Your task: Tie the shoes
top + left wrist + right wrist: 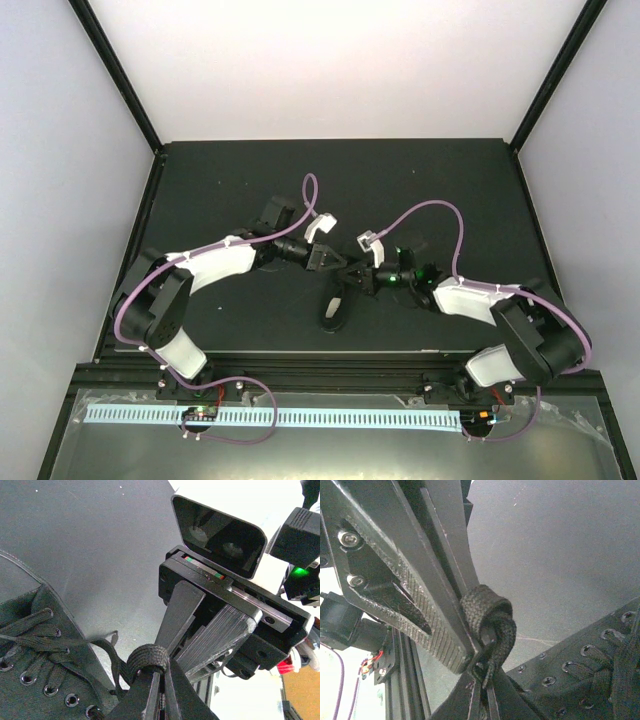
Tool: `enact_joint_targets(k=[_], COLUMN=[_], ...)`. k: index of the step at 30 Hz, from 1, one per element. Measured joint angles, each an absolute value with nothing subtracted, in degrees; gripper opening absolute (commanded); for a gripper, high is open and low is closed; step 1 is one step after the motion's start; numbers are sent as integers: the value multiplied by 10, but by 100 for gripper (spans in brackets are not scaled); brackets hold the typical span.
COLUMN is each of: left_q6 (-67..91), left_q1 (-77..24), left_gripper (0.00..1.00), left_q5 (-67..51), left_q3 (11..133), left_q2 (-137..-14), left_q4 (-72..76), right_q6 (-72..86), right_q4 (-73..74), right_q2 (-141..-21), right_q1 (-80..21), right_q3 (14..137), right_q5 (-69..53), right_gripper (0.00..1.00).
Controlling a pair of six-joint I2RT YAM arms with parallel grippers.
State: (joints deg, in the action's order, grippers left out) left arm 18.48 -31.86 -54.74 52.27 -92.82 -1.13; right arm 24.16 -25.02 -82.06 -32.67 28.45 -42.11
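Observation:
The small black shoe (334,310) lies on the black mat near the front edge, between the arms. Both grippers meet just above it. My left gripper (338,264) is shut on a loop of black lace (148,659); its tips (162,674) show at the bottom of the left wrist view, with the shoe's eyelets (35,667) at lower left. My right gripper (354,276) is shut on another lace loop (490,617); its tips (484,679) sit right against the left gripper's fingers (422,607). The shoe (585,680) is at lower right there.
The black mat (440,190) covers the table, with white walls behind and at the sides. A rail with a pale perforated strip (320,416) runs along the front edge by the arm bases. Purple cables (430,210) loop over both arms.

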Motion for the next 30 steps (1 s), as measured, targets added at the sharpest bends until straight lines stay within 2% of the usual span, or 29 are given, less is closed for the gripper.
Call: enact_joint_targets(k=[2, 6, 13, 15, 19, 21, 26, 30], left_q6=[180, 170, 154, 153, 153, 152, 155, 164], left_q1=[-319, -318, -312, -307, -290, -283, -287, -325], left_gripper=[4, 16, 44, 56, 63, 62, 46, 33], left_q5=[-539, -519, -484, -474, -438, -413, -387, -387], left_q3=[522, 515, 496, 480, 430, 401, 329, 274], left_q2=[-926, -916, -910, -901, -844, -797, -694, -680], left_q4=[-11, -5, 14, 20, 25, 29, 82, 154], right_q6=[244, 251, 265, 269, 275, 279, 293, 313], right_q4=[-248, -248, -248, -248, -249, -249, -250, -253], right_q2=[-818, -811, -801, -801, -801, -801, -801, -797], right_q1=[-327, -327, -326, -326, -326, -326, -325, -324], right_q3=[283, 277, 274, 274, 273, 273, 272, 269], right_q5=[-422, -428, -443, -443, -443, -443, -445, -446], right_gripper=[2, 2, 2, 2, 2, 2, 2, 2])
